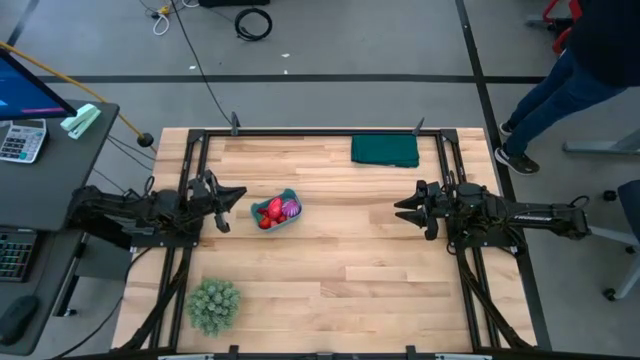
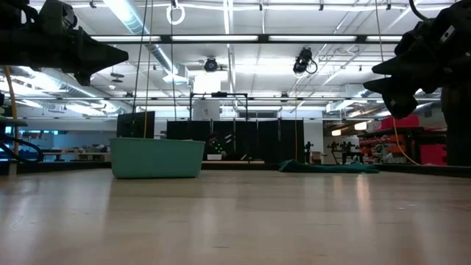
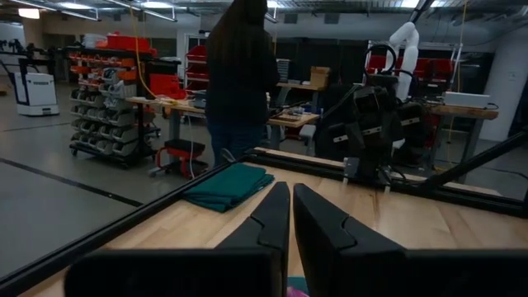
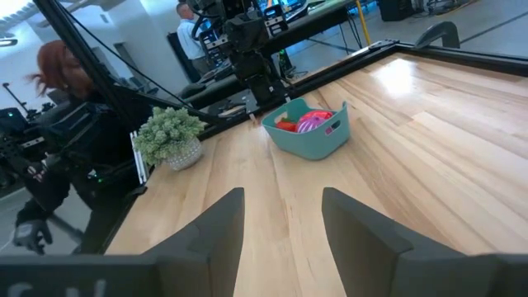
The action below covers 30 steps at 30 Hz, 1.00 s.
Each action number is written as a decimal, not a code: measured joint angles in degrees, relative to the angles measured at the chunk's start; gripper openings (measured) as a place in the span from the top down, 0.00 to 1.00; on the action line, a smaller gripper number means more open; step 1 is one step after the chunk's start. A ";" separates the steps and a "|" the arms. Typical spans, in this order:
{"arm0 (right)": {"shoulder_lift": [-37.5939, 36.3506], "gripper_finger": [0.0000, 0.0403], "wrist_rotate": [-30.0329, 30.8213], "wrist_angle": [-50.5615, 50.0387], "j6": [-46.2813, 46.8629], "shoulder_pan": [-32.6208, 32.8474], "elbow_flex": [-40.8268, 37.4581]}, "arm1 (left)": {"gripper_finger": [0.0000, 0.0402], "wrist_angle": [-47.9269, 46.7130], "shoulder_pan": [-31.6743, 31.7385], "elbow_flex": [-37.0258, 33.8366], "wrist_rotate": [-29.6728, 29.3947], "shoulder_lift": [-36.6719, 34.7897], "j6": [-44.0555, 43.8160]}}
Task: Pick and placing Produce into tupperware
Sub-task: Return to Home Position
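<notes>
While teal tupperware (image 4: 313, 142) holds red & magenta produce (image 4: 301, 122), left pincer (image 3: 289, 188) clenched, right pincer (image 4: 282, 195) released.

No text, label, brand, number or sign can be read in any view. The calculator (image 1: 22, 140) on the side desk shows its keys and display, but no figure on them is legible. The monitor (image 1: 25, 88) beside it shows only blue and pink areas, with no words to make out. The red storage bins (image 3: 124, 43) on the shelving in the room behind the table carry no marking that can be read.
</notes>
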 joint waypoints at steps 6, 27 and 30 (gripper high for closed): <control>0.01 0.57 0.00 0.00 0.00 0.00 0.00 | 0.92 -0.02 0.00 0.00 0.00 0.00 0.00; 0.01 0.57 0.00 0.00 0.01 0.02 0.00 | 0.94 0.00 0.00 0.00 0.00 0.02 0.00; -0.01 0.57 0.00 0.00 0.02 0.02 0.00 | 0.93 0.00 0.00 0.00 0.00 0.00 -0.02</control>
